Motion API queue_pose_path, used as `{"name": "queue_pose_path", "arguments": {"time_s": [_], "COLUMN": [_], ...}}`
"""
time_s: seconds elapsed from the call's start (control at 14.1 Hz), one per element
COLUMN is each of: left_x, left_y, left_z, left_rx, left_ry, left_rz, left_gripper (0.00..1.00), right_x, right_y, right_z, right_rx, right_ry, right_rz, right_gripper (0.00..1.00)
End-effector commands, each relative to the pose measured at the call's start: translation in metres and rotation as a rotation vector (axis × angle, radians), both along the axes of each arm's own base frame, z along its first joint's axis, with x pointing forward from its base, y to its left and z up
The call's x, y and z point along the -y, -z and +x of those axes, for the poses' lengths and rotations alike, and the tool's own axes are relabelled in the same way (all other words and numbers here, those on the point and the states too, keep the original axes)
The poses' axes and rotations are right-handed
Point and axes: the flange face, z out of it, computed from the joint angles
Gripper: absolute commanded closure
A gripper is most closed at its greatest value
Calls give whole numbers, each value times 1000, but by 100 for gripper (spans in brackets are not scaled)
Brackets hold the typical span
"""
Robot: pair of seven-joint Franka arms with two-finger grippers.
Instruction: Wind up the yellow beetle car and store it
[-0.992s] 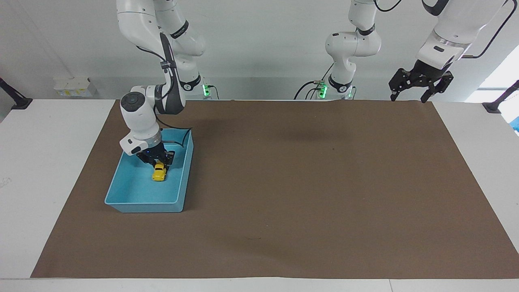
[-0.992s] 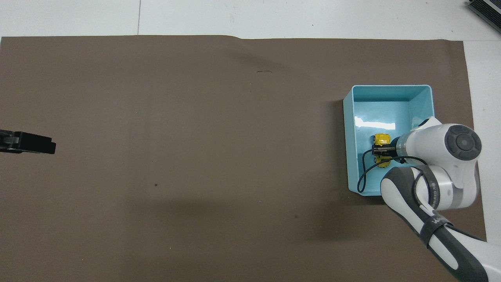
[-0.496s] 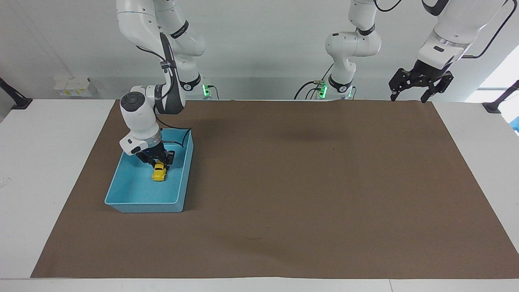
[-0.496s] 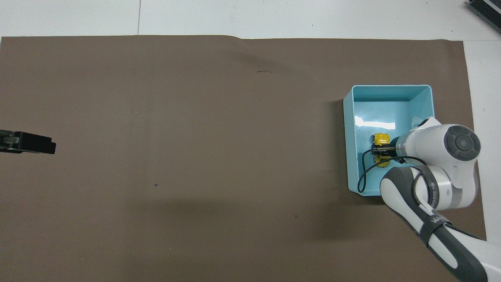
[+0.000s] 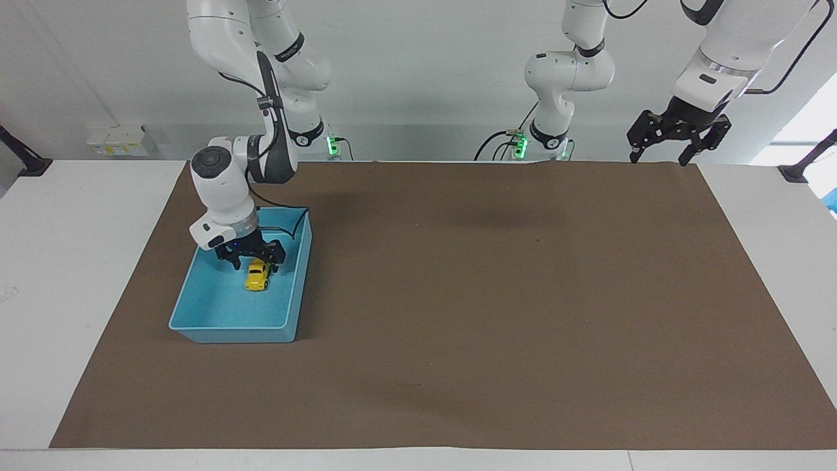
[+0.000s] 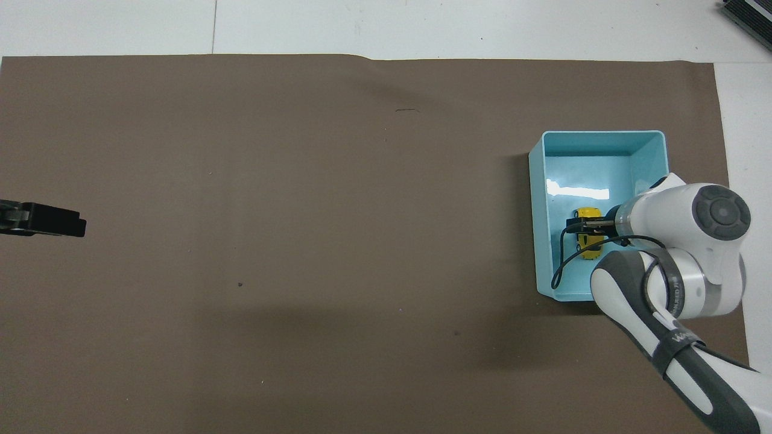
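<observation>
1. I have my right gripper (image 5: pixel 252 261) down inside the blue bin (image 5: pixel 196 314), just above the yellow beetle car (image 5: pixel 257 276). Its fingers are spread apart, one on either side of the car's middle, and they hold nothing.
2. In the overhead view the same gripper (image 6: pixel 584 226) crosses the car (image 6: pixel 589 239) about its middle, so part of the yellow body is covered. From the facing view I read the fingers as clear of the car rather than clamped on it.
3. The yellow beetle car sits on the floor of the bin, on its wheels as far as I can tell, lengthwise along the bin's long axis. It lies in the half of the bin nearer the robots, closer to the wall that faces the table's middle.
4. The blue bin (image 6: pixel 538 211) rests on the brown mat (image 5: pixel 497 294) toward the right arm's end of the table, its long sides running away from the robots. A black cable from the right wrist drapes over the bin's rim.
5. My left gripper (image 5: pixel 660 156) waits in the air near the middle of the mat's edge at the left arm's end, fingers open and empty. Overhead, only its dark tip (image 6: pixel 45 219) shows at the edge.
</observation>
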Motion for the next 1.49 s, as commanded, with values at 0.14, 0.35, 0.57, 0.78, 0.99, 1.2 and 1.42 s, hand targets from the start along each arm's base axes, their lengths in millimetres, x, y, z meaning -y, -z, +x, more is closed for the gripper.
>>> {"name": "queue_pose_path", "arguments": {"time_s": [0.14, 0.35, 0.57, 0.78, 0.99, 1.2, 1.42], "left_x": [-4, -4, -4, -4, -4, -4, -4], "left_y": [-5, -5, -5, -5, -5, -5, -5], "left_z": [-3, -3, -3, -3, -3, -3, -3], "left_rx": [-6, -6, -8, -6, -6, -6, -6], "left_ry": [5, 5, 5, 5, 5, 5, 5], "left_rz": [2, 2, 2, 2, 2, 2, 2], "left_gripper": [0, 0, 0, 0, 0, 0, 0], "right_x": [-5, -6, -8, -17, -17, -13, -5], "right_y": [-62, -105, -144, -181, -211, -234, -256], "right_z": [15, 24, 33, 37, 36, 36, 33], "right_rx": [-22, -49, -54, -62, -88, -89, -107], "right_ry": [5, -12, -19, -6, 6, 11, 29], "right_rz": [-25, -40, -46, -22, -8, -7, 12], "right_gripper": [0, 0, 0, 0, 0, 0, 0]}}
